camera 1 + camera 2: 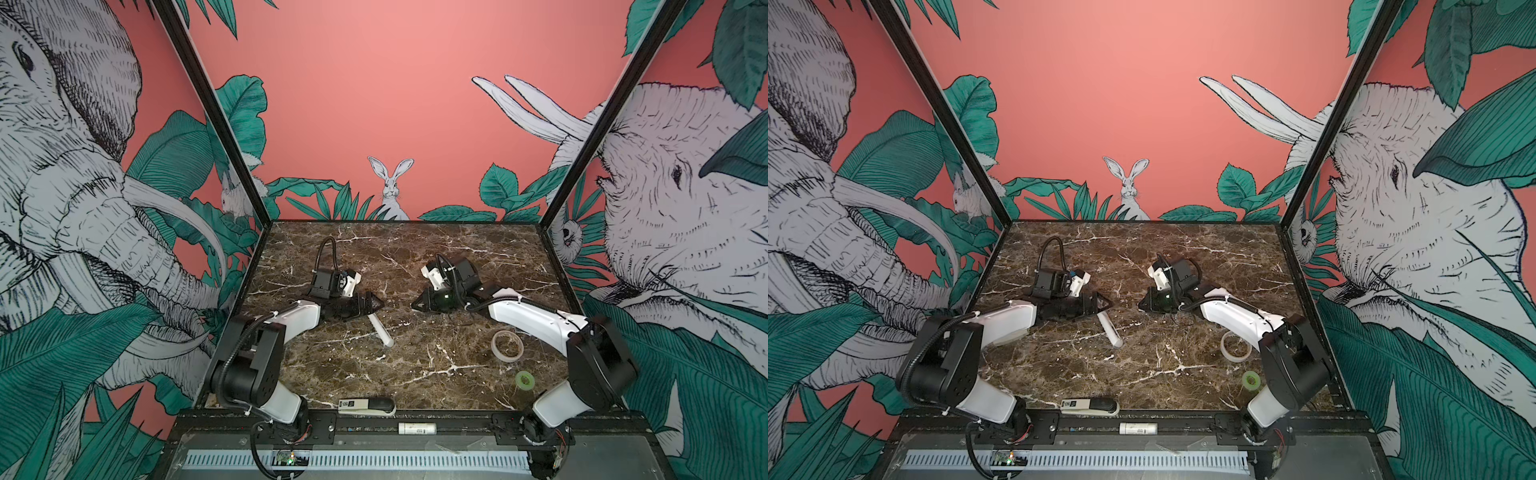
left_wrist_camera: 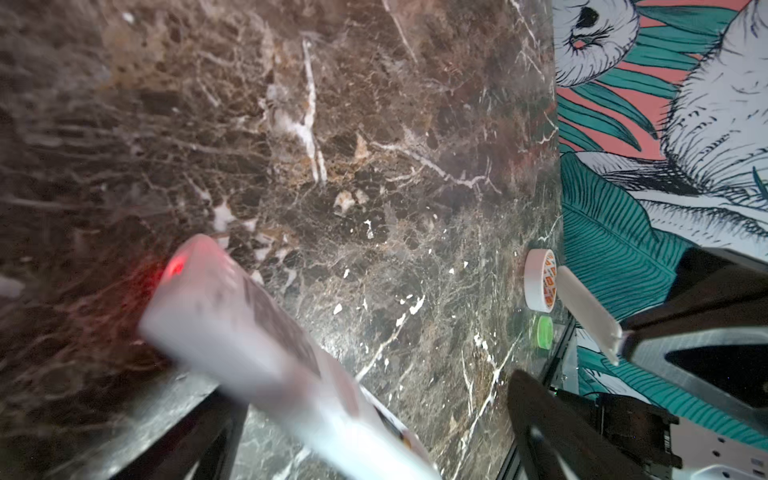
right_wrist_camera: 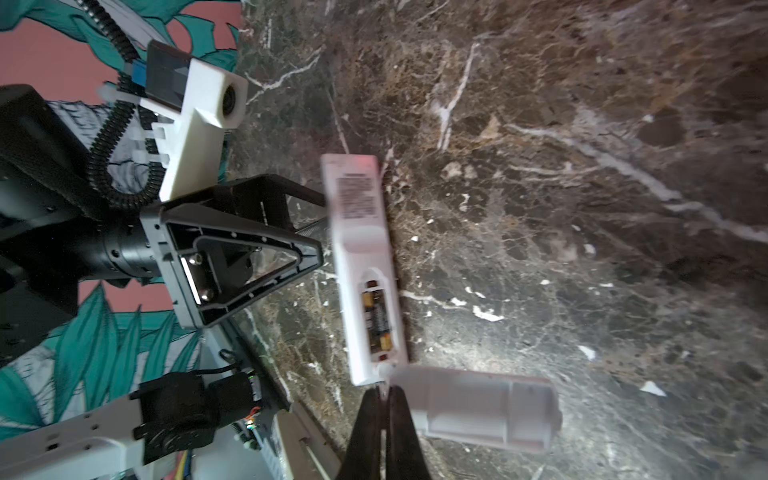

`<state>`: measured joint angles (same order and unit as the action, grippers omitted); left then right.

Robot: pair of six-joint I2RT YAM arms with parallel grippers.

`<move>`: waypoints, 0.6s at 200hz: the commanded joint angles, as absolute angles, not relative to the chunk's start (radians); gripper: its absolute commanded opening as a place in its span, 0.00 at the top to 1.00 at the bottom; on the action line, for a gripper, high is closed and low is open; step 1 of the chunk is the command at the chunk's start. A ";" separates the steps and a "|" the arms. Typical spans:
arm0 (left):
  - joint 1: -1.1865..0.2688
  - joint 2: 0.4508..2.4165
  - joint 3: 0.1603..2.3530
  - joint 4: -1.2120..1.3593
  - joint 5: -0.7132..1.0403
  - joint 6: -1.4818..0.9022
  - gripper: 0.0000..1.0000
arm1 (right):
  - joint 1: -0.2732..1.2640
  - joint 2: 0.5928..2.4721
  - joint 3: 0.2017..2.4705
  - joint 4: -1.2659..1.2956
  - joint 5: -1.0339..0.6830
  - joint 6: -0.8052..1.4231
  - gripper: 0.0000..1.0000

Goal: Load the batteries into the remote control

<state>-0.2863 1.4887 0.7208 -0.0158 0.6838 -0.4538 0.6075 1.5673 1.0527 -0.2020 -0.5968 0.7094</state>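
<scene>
The counter (image 1: 415, 374) is polished dark-brown marble with white veins, glossy enough to throw back glare. The remote control (image 3: 361, 249) is smooth white plastic with a dull sheen, as is the cover piece (image 3: 473, 411). The batteries (image 3: 376, 316) show a dark wrap with brassy, metallic-looking ends. The fingers (image 3: 401, 436) are matt black plastic; the tape roll (image 1: 507, 346) looks papery and matt.

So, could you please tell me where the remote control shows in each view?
In a top view: remote control, mid-table.
In a top view: same spot.
Left wrist: blurred, near the camera.
Right wrist: mid-picture, back showing.
Shared landmark: white tape roll, absent from right wrist.
</scene>
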 commanded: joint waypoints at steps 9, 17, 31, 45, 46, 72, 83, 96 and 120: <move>-0.320 1.368 0.691 0.000 0.676 -0.378 0.01 | 0.569 1.537 1.095 -0.161 -0.741 0.834 1.00; -0.338 1.343 0.685 0.011 0.679 -0.367 0.01 | 0.557 1.527 1.099 -0.167 -0.756 0.856 1.00; -0.382 1.303 0.668 0.056 0.699 -0.352 0.01 | 0.535 1.512 1.114 -0.190 -0.791 0.884 1.00; -0.431 1.277 0.657 0.099 0.725 -0.325 0.01 | 0.514 1.493 1.127 -0.222 -0.826 0.905 1.00; -0.435 1.277 0.657 0.099 0.726 -0.322 0.01 | 0.514 1.491 1.127 -0.222 -0.827 0.908 1.00; -0.540 1.275 0.678 0.114 0.714 -0.247 0.01 | 0.489 1.468 1.110 -0.176 -0.930 1.015 1.00; -0.567 1.278 0.678 0.155 0.711 -0.242 0.01 | 0.490 1.459 1.081 -0.087 -0.983 1.099 1.00; -0.585 1.284 0.674 0.229 0.727 -0.250 0.01 | 0.490 1.442 1.035 0.037 -1.033 1.206 1.00; -0.597 1.291 0.667 0.348 0.761 -0.257 0.01 | 0.490 1.406 0.949 0.255 -1.084 1.370 1.00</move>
<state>-0.5884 1.2938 0.6743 0.1890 0.7219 -0.2867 0.4889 1.4448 1.0130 -0.0143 -0.9714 1.1519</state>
